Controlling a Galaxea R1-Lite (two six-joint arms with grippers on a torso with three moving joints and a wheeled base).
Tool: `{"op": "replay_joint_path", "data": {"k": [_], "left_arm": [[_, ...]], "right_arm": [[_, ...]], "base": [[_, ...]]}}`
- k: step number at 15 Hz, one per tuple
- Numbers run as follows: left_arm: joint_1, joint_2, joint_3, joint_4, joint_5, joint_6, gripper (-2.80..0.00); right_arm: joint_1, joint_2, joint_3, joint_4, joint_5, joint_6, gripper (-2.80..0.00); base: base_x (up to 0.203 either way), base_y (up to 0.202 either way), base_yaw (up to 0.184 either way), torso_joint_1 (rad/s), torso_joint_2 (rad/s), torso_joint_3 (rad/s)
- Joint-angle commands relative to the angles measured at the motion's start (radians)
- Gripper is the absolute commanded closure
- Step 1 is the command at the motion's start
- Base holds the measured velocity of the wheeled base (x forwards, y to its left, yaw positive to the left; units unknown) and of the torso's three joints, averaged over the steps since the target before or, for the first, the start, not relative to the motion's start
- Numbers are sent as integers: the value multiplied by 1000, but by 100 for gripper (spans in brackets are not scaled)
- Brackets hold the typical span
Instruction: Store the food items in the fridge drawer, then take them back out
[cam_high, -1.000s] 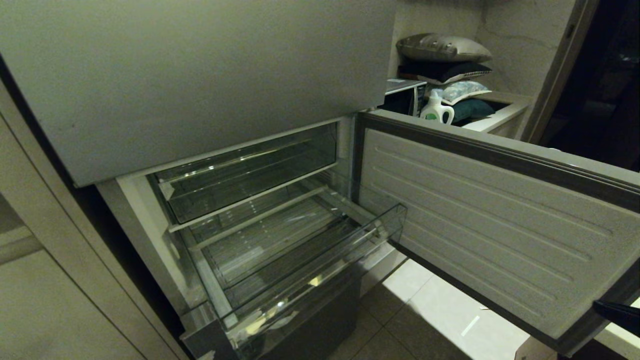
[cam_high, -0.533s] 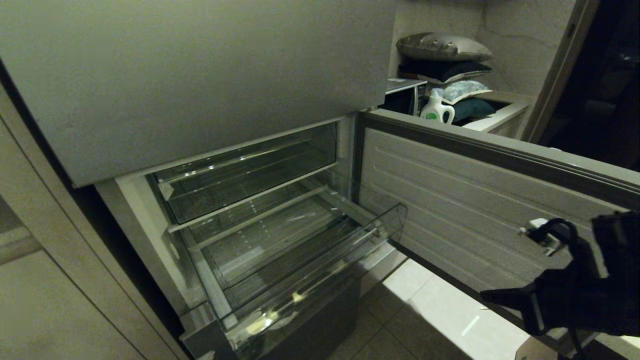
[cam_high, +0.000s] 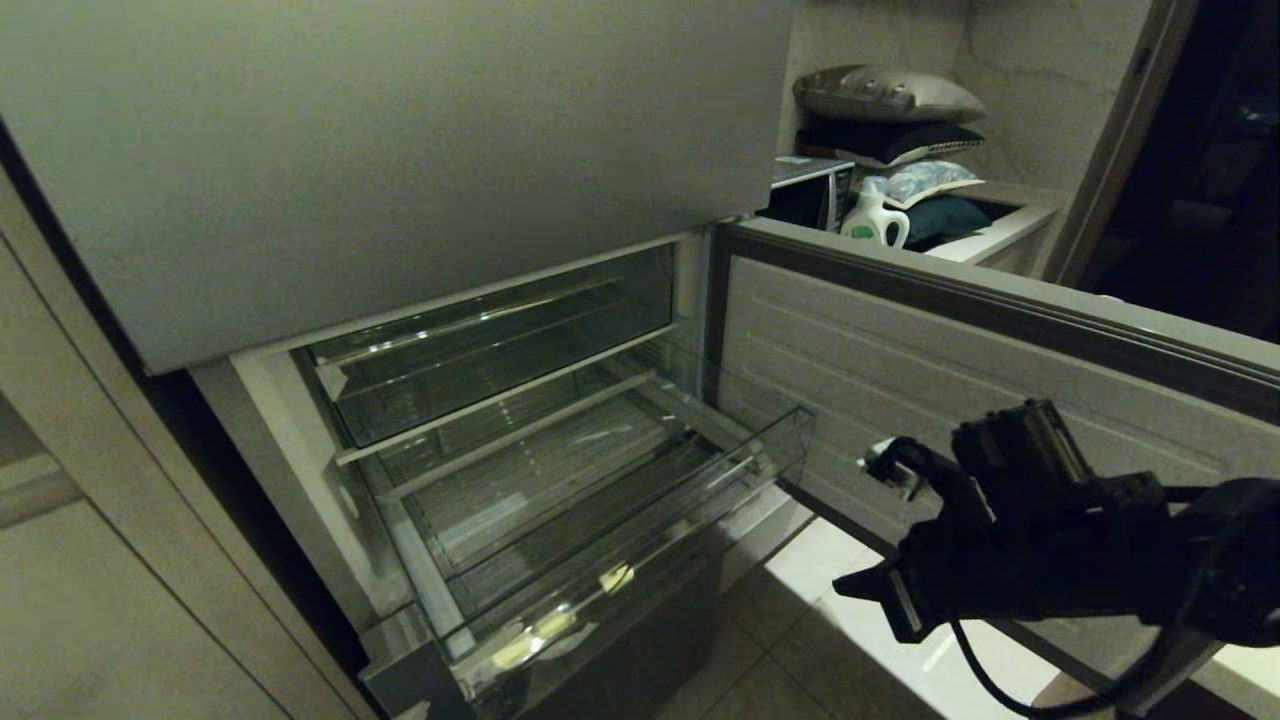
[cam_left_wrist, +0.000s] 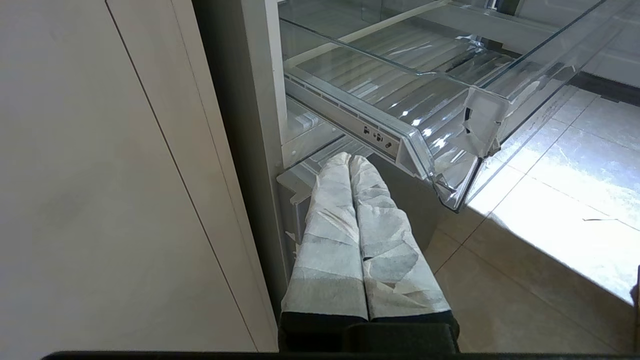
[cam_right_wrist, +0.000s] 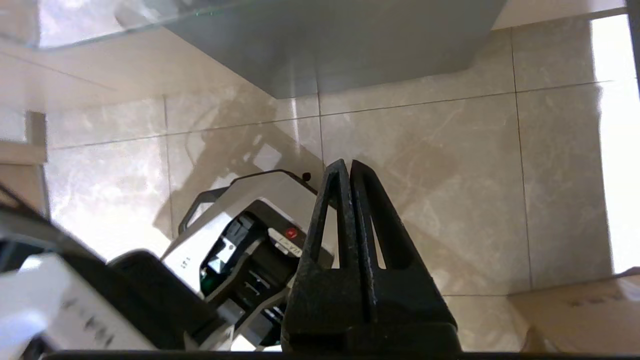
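The drawer (cam_high: 600, 500) stood pulled out, empty, its long axis across the fridge front. The right gripper (cam_high: 850, 590), fingers together and holding nothing, hung to its right, nearer than the left gripper (cam_left_wrist: 350, 160), also closed.

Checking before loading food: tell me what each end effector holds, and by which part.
Nothing is held. The right end effector is shut on air above the floor; the left end effector is shut and empty beside the fridge drawer.

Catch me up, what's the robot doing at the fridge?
The fridge drawer is pulled out and looks empty; no food is visible. The right gripper, shut and holding nothing, is out in front of the open fridge door. The left gripper, also shut, sits low beside the drawer's front corner.
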Motion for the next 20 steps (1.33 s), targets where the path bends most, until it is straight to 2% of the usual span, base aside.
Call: {"op": "replay_joint_path", "data": {"k": [1,3,8,11,20], "left_arm": [[0,1,0,1,0,0,0],[0,1,0,1,0,0,0],[0,1,0,-1,0,-1,0],[0,1,0,1,0,0,0],[0,1,0,0,0,0,0]], "right_arm": [[14,110,-95,-3,-1,27,0],[14,150,-146,-49,-2,44,0],[15,306,-170,-319,-4,52,0],[17,368,-240,-409,-2,98,0],[60,555,-427,-711,4,128,0]], "base": [[0,0,0,0,0,0],[0,0,0,0,0,0],[0,0,0,0,0,0],[0,0,0,0,0,0],[0,0,0,0,0,0]]}}
